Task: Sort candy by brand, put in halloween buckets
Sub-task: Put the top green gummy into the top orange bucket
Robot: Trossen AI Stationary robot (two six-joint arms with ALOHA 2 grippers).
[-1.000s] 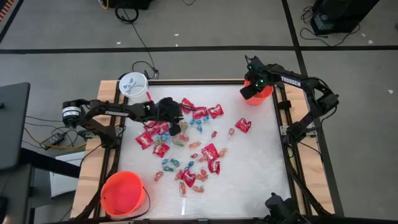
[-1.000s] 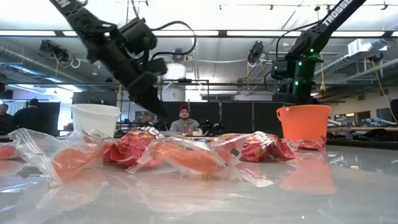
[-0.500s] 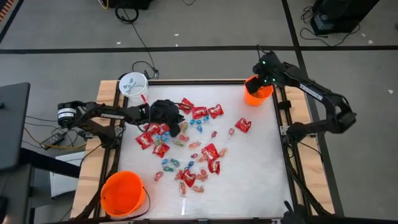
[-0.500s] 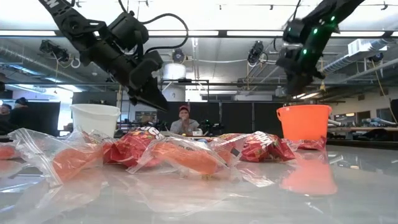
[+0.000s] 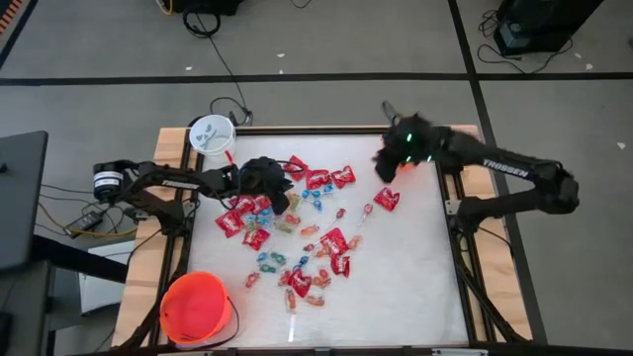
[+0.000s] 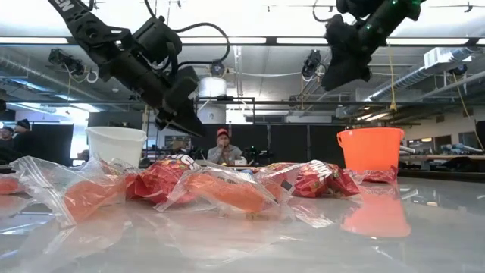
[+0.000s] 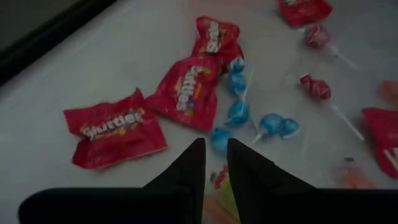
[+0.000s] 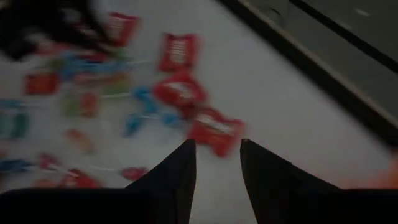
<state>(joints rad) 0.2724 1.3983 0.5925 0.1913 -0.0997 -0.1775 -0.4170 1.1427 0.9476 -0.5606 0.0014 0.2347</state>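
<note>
Left gripper hovers over the candy pile of red square packets, blue-wrapped lollipops and clear-wrapped pieces at table centre; fingers a narrow slit apart, nothing between them. Right gripper is raised beside the small orange plastic bucket at the far right corner, parted, empty. White round pail sits far left; larger orange pail near left.

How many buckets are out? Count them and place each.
3. White bucket at the table's far left corner; large orange bucket at the near left corner; small orange bucket at the far right corner, covered by the right arm from above.
</note>
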